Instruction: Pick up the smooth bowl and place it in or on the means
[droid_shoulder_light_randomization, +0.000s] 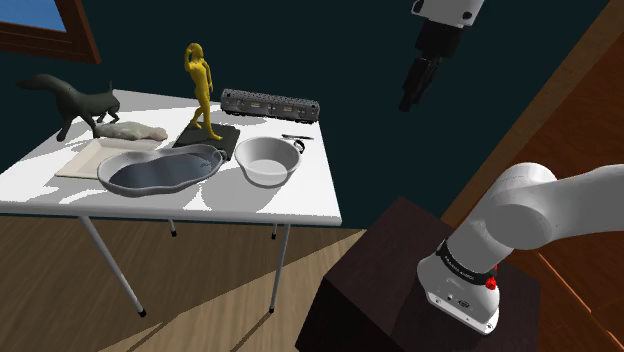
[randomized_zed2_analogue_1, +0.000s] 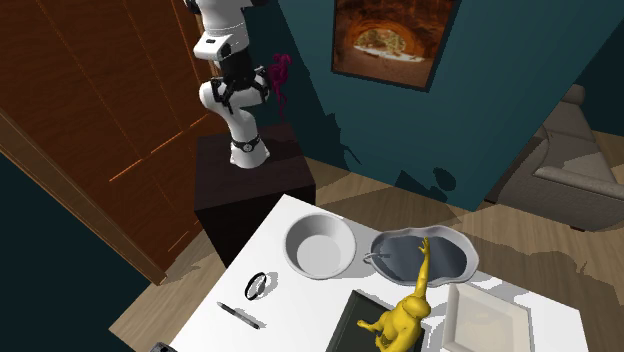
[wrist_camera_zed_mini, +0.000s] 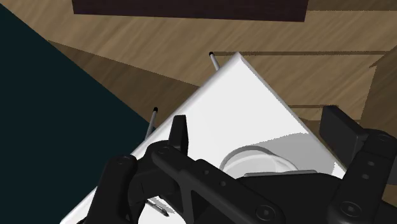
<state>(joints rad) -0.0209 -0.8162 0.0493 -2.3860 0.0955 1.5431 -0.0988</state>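
Clear approach: open air above the white bowl (droid_shoulder_light_randomization: 268, 160) and the bare tabletop (droid_shoulder_light_randomization: 300, 195) strip towards the stand (droid_shoulder_light_randomization: 385, 265). Obstacles: a grey basin (droid_shoulder_light_randomization: 160, 172) close beside the bowl on the shoulder view's left; a tall yellow figurine (droid_shoulder_light_randomization: 200, 85) just behind both; a train model (droid_shoulder_light_randomization: 270, 103) along the far edge.

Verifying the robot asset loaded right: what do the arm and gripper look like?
The arm has rounded white links with dark joint bands and a small red mark near its base. The gripper is all black, with two slim fingers.
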